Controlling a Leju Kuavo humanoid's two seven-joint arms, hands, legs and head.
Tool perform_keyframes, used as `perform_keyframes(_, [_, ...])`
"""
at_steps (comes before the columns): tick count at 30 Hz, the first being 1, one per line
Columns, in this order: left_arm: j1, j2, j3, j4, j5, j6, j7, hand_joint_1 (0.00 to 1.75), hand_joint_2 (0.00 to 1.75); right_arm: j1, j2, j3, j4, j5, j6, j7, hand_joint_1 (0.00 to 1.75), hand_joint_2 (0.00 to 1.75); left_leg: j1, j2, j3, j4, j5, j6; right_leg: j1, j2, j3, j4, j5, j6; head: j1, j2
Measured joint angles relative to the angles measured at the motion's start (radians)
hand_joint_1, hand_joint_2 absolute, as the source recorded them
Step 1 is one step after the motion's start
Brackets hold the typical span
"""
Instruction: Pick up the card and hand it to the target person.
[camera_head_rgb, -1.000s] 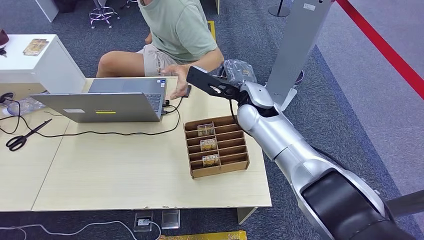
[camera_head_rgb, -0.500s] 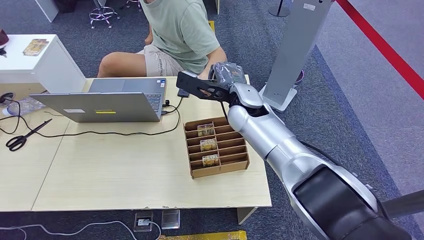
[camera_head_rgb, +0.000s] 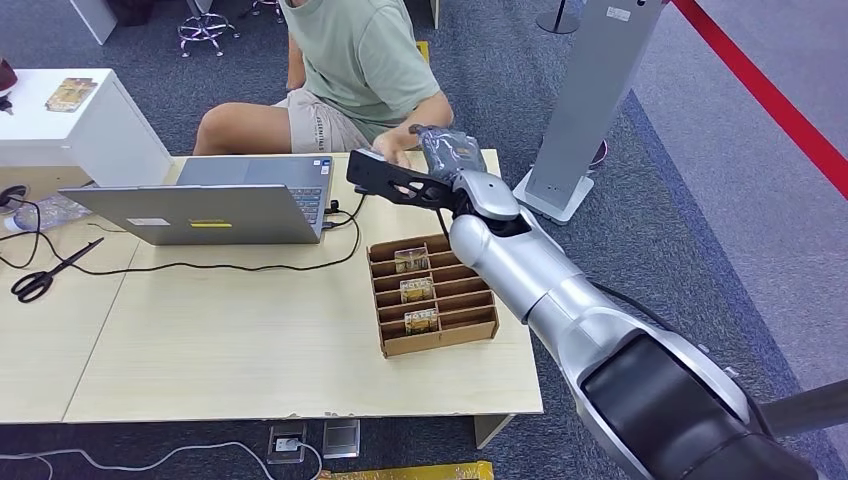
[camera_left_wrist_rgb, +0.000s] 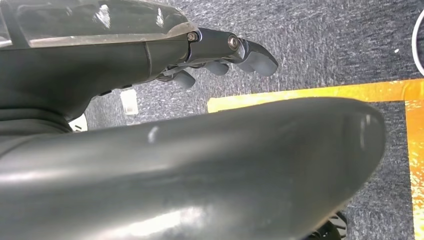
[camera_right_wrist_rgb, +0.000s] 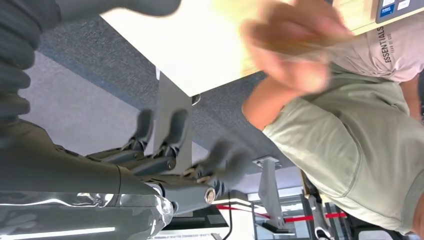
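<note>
Right hand (camera_head_rgb: 385, 178), fingers apart and apparently empty beside the person's hand (camera_head_rgb: 393, 148) beyond the card box (camera_head_rgb: 434, 293); withdraw slowly.

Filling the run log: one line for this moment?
phase: handover | right hand: extended, fingers apart, nothing seen in it | person's hand: blurred, beside it | left hand: hanging, empty | card: cannot tell

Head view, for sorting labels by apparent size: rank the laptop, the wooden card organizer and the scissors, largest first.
1. laptop
2. wooden card organizer
3. scissors
All lie on the table, so nearness hardly skews this.
</note>
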Motion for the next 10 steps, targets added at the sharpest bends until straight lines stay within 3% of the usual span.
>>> perform_keyframes(10, [0.000,0.000,0.000,0.000,0.001,0.000,-0.002,0.00,0.00,0.000,0.003,0.010,0.006,-0.004,-0.002,0.000,0.00,1.75,0.000,0.000,0.000,0.000,0.000,0.000,0.000,0.000,0.000,0.000,0.000,0.000,0.000,0.000])
